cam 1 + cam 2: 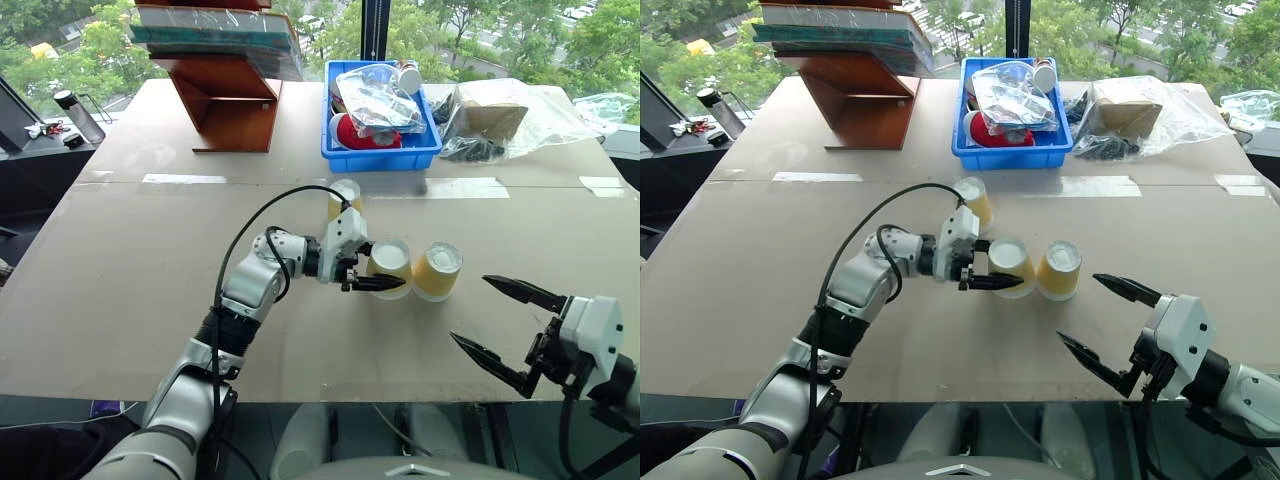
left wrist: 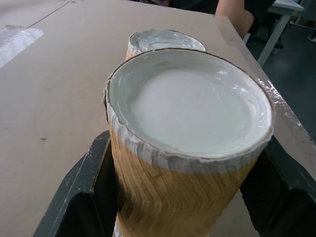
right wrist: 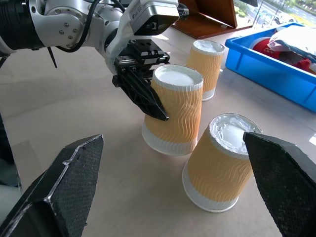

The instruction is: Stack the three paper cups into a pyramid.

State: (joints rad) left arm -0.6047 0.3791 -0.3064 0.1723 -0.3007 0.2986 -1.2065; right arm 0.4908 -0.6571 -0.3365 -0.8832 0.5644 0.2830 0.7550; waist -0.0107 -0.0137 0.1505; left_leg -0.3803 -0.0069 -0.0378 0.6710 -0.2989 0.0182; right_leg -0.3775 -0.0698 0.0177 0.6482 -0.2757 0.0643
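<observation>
The counter (image 1: pixel 120 300) is one wide brown surface. At its far side stand one wooden stand (image 1: pixel 232 100) carrying flat things, one blue bin (image 1: pixel 380 148) and one crumpled clear bag (image 1: pixel 510 115). The top of the stand is cut off by the picture edge, and the things inside the bin are wrapped in plastic and hard to make out.

There are two grippers. The left gripper (image 1: pixel 378 283) has its fingers clamped on the sides of the middle cup (image 1: pixel 390 268). The right gripper (image 1: pixel 500 325) is nearer to the robot than the cups, well apart from them, with its two fingers wide apart and nothing between them.

There are three paper cups, all upside down with the white base up, all near the centre of the counter, on the near side of the blue bin. The middle cup is tilted a little in the fingers; I cannot tell if its rim rests on the counter. The right cup (image 1: pixel 438 271) stands just beside the middle cup, on the right arm's side. The far cup (image 1: pixel 345 200) stands behind the middle cup, toward the blue bin, and the left gripper's body hides its lower part.
</observation>
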